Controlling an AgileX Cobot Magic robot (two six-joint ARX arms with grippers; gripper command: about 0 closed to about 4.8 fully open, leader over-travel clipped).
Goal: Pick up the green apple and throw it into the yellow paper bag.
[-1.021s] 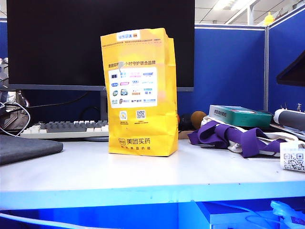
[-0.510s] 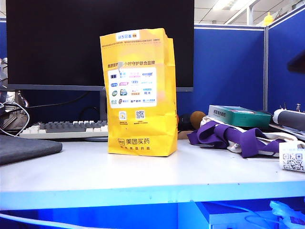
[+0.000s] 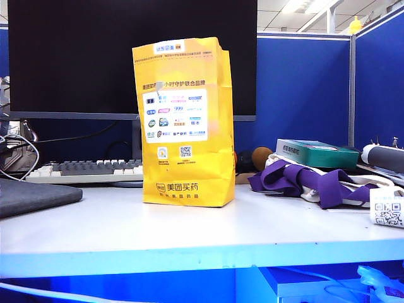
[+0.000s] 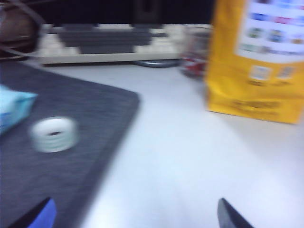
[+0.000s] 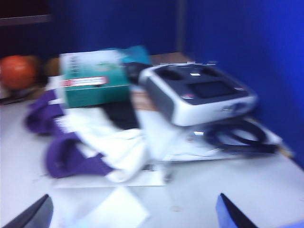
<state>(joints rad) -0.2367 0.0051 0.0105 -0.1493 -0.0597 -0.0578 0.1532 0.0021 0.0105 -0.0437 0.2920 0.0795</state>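
The yellow paper bag stands upright in the middle of the white table, with its printed panel facing the exterior camera. Its lower part also shows in the blurred left wrist view, beyond the left gripper. That gripper hovers low over the table beside a dark mat, open, with nothing between its fingertips. My right gripper is open and empty over the table's right side, in front of a heap of clutter. The green apple is out of view in every frame. Neither gripper shows in the exterior view.
A keyboard and a black monitor stand behind the bag. The dark mat carries a white tape roll. On the right lie a teal box, a purple and white cloth and a grey device.
A dark part of the right arm at the exterior view's right edge has moved out of the picture. The bag has not moved.
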